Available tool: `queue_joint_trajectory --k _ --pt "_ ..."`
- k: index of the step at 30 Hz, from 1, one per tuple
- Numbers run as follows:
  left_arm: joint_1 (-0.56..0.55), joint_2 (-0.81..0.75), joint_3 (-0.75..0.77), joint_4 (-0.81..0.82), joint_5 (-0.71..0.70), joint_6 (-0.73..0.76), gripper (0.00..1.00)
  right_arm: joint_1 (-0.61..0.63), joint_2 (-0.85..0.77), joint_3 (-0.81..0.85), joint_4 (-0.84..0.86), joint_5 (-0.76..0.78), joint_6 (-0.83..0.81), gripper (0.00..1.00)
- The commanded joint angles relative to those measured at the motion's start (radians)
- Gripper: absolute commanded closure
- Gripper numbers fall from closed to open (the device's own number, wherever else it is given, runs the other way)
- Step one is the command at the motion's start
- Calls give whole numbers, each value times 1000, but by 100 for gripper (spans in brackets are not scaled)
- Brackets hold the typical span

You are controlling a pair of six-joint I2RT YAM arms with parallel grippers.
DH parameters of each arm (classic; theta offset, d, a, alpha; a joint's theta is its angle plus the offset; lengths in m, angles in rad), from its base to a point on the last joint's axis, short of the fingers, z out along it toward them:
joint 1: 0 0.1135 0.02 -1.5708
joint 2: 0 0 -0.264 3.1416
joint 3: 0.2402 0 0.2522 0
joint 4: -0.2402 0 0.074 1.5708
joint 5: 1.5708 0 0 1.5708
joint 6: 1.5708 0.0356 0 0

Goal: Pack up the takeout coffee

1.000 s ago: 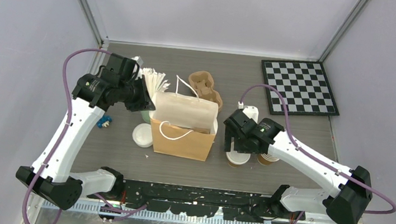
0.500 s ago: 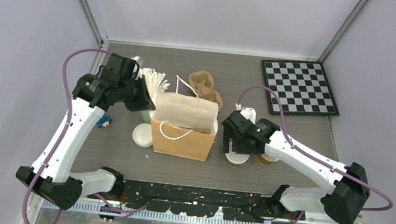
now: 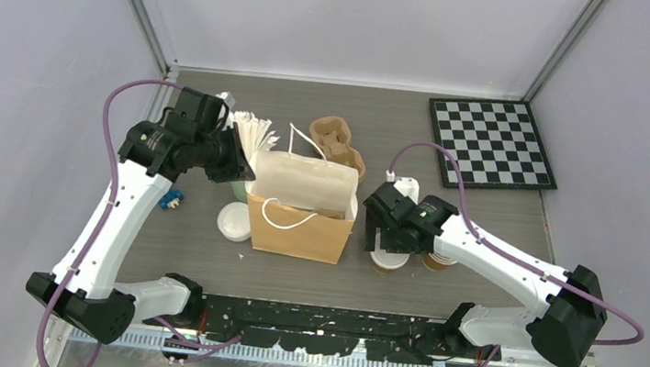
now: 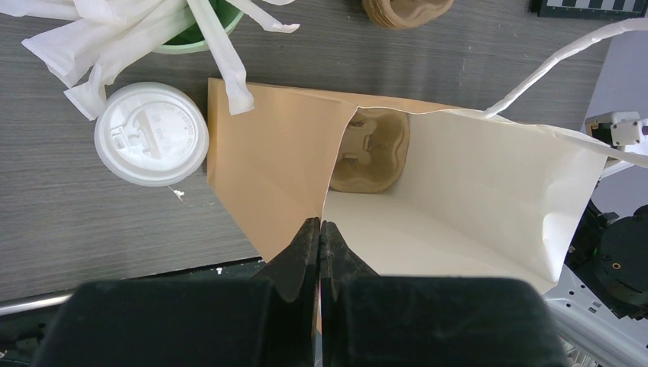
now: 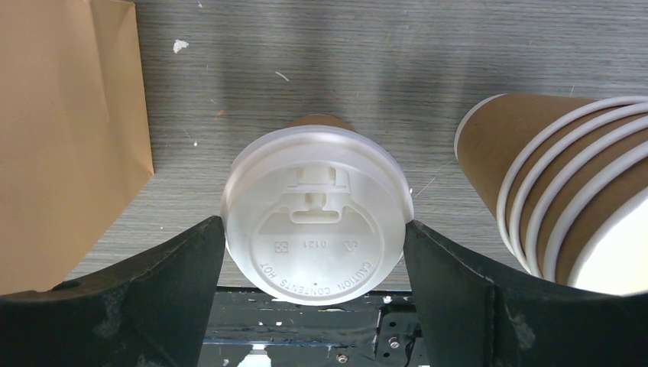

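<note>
The takeout coffee [image 5: 316,222], a brown cup with a white lid, stands on the table just right of the brown paper bag [image 3: 298,227]; it also shows in the top view [image 3: 389,261]. My right gripper [image 5: 314,223] is over it, one finger against each side of the lid rim. In the top view the right gripper [image 3: 389,239] hides most of the cup. My left gripper [image 4: 319,225] is shut on the bag's rim [image 4: 328,183] and holds the bag open. A pulp cup carrier [image 4: 370,149] lies at the bag's bottom.
A stack of lidless brown cups [image 5: 565,191] stands right of the coffee. A loose white lid [image 4: 151,134] lies left of the bag. A green cup of wrapped straws [image 3: 248,133], pulp carriers [image 3: 337,143] and a chessboard [image 3: 490,144] stand behind.
My right gripper has shifted slightly down and settled round the lidded cup. The left arm and the bag have not moved.
</note>
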Motion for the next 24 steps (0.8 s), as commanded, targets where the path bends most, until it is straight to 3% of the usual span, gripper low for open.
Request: queue_joint_trajectory --k 1,7,13,21,24 --pt "-2 -15 6 38 12 -7 100 -2 2 8 -29 24 -17 11" --pt "-2 -17 -5 54 36 -6 100 -3 -10 -4 -20 32 -16 17" --pt "-3 -14 -32 110 111 -18 93 -3 -53 45 -69 71 -27 24" --pt "-4 -24 -77 188 180 -40 87 -9 -128 216 -244 194 -50 24" --pt "-6 -18 -69 182 187 -39 77 -10 -141 331 -311 231 -70 25"
